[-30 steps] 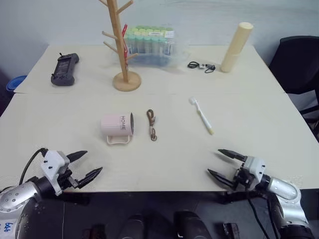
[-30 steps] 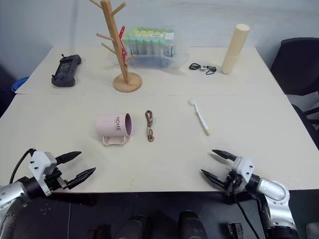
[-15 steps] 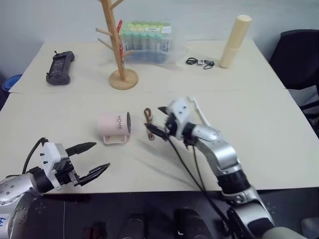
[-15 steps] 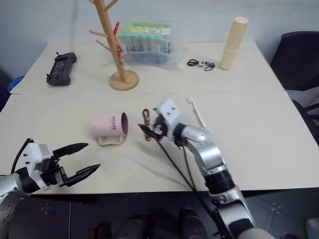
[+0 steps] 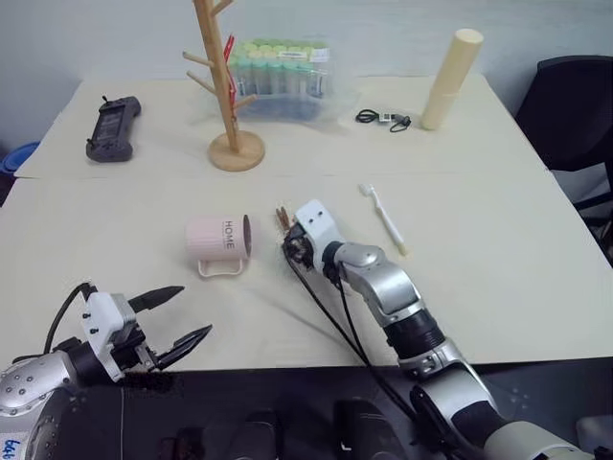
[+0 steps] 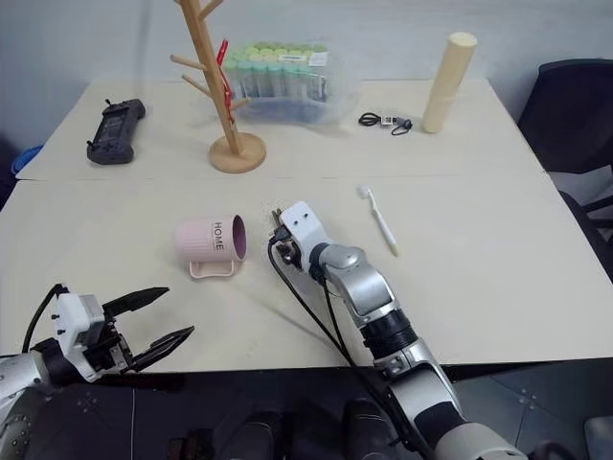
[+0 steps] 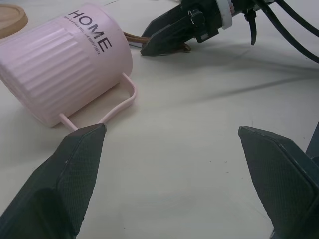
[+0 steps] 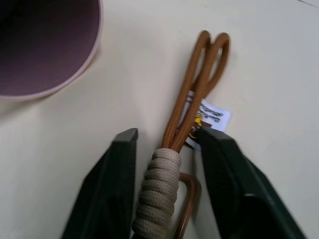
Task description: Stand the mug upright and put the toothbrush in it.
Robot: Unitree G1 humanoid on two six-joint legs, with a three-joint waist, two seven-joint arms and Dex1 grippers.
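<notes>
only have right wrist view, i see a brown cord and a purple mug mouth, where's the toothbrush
Observer: The toothbrush lies flat on the table, off to the right of the right arm, clear of the right gripper.
Operator: is the mug up yet
Observer: No. The mug lies on its side, handle down against the table.
Operator: and the left gripper
Observer: The left gripper is open near the table's front edge, short of the mug, holding nothing.
</notes>
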